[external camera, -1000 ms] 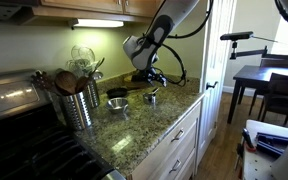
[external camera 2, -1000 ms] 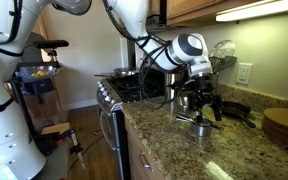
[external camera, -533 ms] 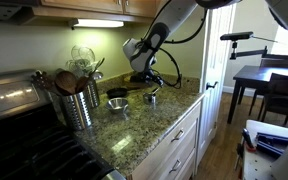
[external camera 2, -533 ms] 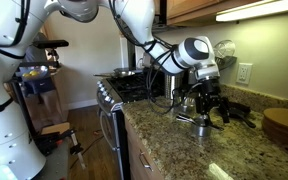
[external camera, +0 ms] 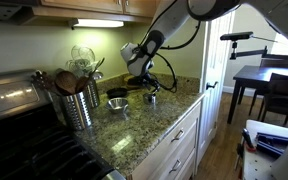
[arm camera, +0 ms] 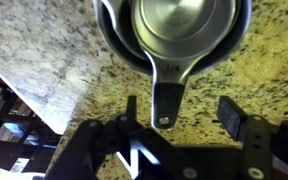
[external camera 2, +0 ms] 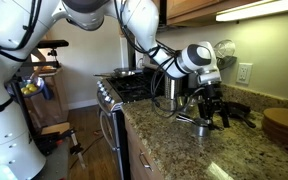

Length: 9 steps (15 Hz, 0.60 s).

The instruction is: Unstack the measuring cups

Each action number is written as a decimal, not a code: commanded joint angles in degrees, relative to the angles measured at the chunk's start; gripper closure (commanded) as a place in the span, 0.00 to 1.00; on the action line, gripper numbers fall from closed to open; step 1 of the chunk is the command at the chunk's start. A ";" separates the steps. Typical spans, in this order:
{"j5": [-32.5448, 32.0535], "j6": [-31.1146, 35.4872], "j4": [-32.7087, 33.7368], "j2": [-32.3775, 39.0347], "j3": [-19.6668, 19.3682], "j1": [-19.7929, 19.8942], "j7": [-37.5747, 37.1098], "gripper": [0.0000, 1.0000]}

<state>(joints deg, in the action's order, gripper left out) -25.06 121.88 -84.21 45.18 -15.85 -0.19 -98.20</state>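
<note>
The measuring cups (arm camera: 174, 30) are shiny silver and sit nested on the speckled granite counter, filling the top of the wrist view. The top cup's handle (arm camera: 167, 97) points down toward the gripper (arm camera: 181, 115). The gripper is open, its two dark fingers either side of the handle's tip, which lies nearer the left finger (arm camera: 131, 112); no pad touches it. In both exterior views the gripper (external camera: 148, 88) (external camera 2: 206, 113) hangs at a tilt just above the small stack (external camera: 151, 99) (external camera 2: 200, 129) near the counter's front edge.
A tall perforated steel holder (external camera: 79, 106) with wooden spoons stands near the stove (external camera: 24, 140). A small dark frying pan and a silver bowl (external camera: 117, 104) lie between the holder and the stack. A round wooden board (external camera 2: 282, 125) lies further along the counter.
The gripper has come down a little closer to the stack and its fingers have begun to narrow around the handle. The cups have not moved.
</note>
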 commanded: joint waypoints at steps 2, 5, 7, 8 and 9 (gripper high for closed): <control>1.13 -0.45 2.31 1.45 -0.81 0.09 0.78 0.53; 1.12 -0.56 2.57 1.58 -0.93 0.08 0.96 0.74; 1.08 -0.51 2.50 1.54 -0.99 0.08 1.00 0.87; 1.02 -0.54 2.49 1.54 -1.05 0.06 1.00 0.93; 0.99 -0.64 2.46 1.54 -1.11 0.05 1.04 0.93</control>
<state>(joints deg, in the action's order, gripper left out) -25.06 121.78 -82.71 46.33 -16.35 -0.19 -97.99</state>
